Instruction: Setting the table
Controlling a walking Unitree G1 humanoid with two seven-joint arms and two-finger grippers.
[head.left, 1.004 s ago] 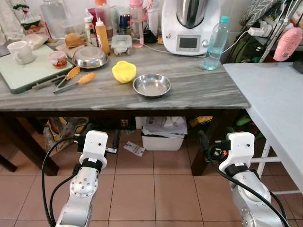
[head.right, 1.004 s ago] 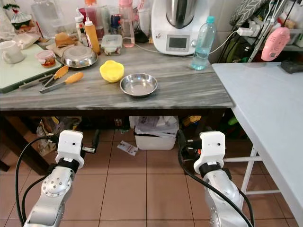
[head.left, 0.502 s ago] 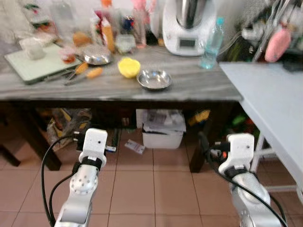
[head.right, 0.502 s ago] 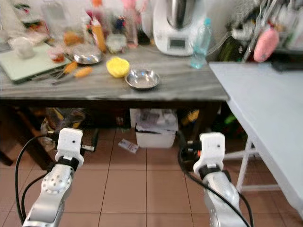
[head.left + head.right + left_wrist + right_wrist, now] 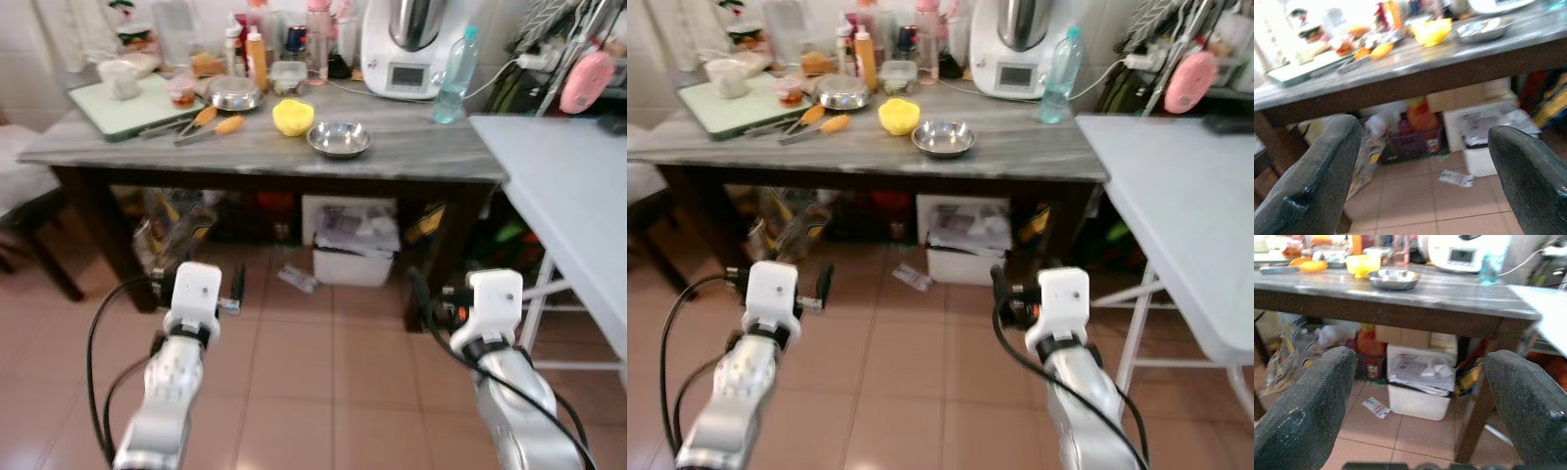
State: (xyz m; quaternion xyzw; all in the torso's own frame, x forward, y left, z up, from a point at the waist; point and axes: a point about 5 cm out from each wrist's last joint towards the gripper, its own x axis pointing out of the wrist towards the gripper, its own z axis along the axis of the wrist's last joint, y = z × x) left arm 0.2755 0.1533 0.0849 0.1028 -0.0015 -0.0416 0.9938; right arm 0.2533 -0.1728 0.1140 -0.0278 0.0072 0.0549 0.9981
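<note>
On the grey marble table (image 5: 411,157) stand a small steel bowl (image 5: 339,138), a yellow bowl (image 5: 293,117) and a second steel bowl (image 5: 233,94). Orange-tipped tongs (image 5: 211,123) lie beside a pale green board (image 5: 132,106), and a white mug (image 5: 120,78) stands on that board. Both arms are held at about table height over the tiled floor, well short of the table. My left gripper (image 5: 1425,147) is open and holds nothing. My right gripper (image 5: 1420,387) is open too, and the small steel bowl (image 5: 1395,278) shows beyond it.
A white kitchen machine (image 5: 413,44), a water bottle (image 5: 454,61) and several bottles crowd the table's back. A white table (image 5: 578,206) juts in on the right. Under the marble table sit a white bin (image 5: 355,250) and bags. A pale seat (image 5: 20,191) is on the left.
The camera has drawn back from the table and is still moving, so more floor and the table's left end show. Both arms keep the same pose with open fingers.
</note>
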